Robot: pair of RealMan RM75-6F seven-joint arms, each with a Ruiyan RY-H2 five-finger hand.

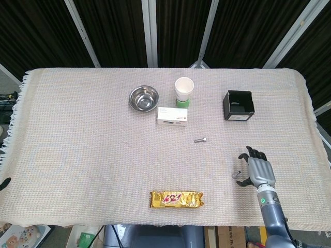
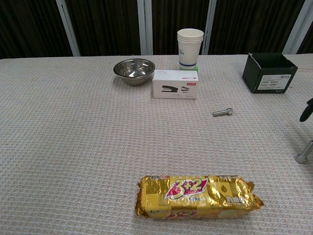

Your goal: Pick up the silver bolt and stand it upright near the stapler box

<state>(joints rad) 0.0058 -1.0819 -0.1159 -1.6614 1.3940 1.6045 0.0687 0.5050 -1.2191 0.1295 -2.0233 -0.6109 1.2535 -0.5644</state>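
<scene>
The right hand (image 1: 257,172) hovers at the worktop's (image 1: 77,129) near right edge, fingers (image 1: 252,152) spread, holding nothing; the silver bolt (image 1: 200,139) lies flat mid-worktop, well apart from it; just beyond sits the stapler box (image 1: 172,116); only a fingertip of the left hand is seen, at the left edge.

The silver bolt (image 1: 200,139) is a short metal fastener with a wider head at one end. It lies on its side on the woven tablecloth (image 1: 77,134), not upright, its axis running roughly parallel to the table's front edge with the head toward the right edge. It rests slightly right of the table's centre.

The stapler box (image 1: 172,116) is a white rectangular carton printed with a stapler picture. It lies flat, toward the rear edge from the bolt and apart from it.
</scene>
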